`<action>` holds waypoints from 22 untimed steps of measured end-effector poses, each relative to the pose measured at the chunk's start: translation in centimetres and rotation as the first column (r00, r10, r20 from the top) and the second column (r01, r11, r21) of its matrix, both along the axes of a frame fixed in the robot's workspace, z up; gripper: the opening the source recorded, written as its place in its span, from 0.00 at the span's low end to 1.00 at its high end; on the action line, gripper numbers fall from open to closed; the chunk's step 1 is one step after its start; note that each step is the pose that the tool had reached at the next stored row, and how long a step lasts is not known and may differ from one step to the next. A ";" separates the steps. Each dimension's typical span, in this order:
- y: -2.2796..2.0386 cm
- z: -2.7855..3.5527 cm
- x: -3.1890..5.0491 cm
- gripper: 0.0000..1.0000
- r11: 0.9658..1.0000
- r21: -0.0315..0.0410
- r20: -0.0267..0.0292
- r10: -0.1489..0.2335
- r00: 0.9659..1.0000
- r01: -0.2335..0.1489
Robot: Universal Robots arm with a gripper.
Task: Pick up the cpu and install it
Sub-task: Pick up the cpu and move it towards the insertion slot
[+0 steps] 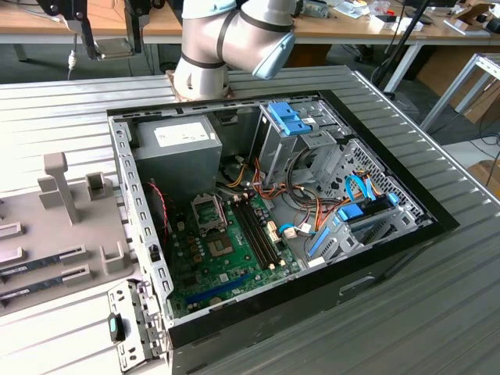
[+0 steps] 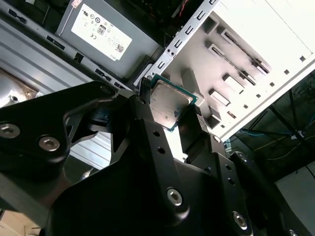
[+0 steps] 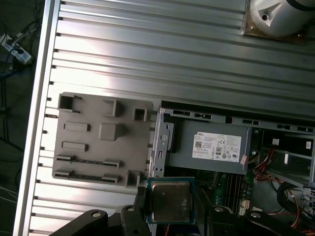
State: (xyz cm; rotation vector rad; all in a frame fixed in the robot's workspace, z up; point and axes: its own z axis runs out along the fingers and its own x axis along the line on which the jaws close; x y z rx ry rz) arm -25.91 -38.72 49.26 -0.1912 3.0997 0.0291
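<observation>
The cpu (image 3: 171,200), a flat square chip with a silvery lid and a thin green rim, sits between the black fingers of my gripper (image 3: 171,209), which is shut on its two opposite edges. In the second wrist view the cpu (image 2: 170,103) shows tilted in the gripper (image 2: 170,105), held high above the edge of the computer case. In the exterior view the open case lies on its side, and the bare cpu socket (image 1: 209,211) sits on the green motherboard (image 1: 226,250), near the power supply (image 1: 176,144).
A grey parts fixture (image 3: 101,142) with slots and posts lies on the ribbed metal table (image 3: 147,64) beside the case; in the exterior view it (image 1: 55,226) is at the left. Cables and blue drive brackets (image 1: 344,219) crowd the case's right half. The arm's base (image 1: 201,74) stands behind the case.
</observation>
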 end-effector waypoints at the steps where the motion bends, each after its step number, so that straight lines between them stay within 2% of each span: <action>1: 0.00 -0.03 0.06 0.47 1.000 0.000 0.000 0.000 1.000 0.000; 10: 0.00 -0.71 1.11 0.47 1.000 0.000 0.000 0.000 1.000 0.000; 22: 0.00 -1.24 1.95 0.47 1.000 0.000 0.000 0.000 1.000 0.000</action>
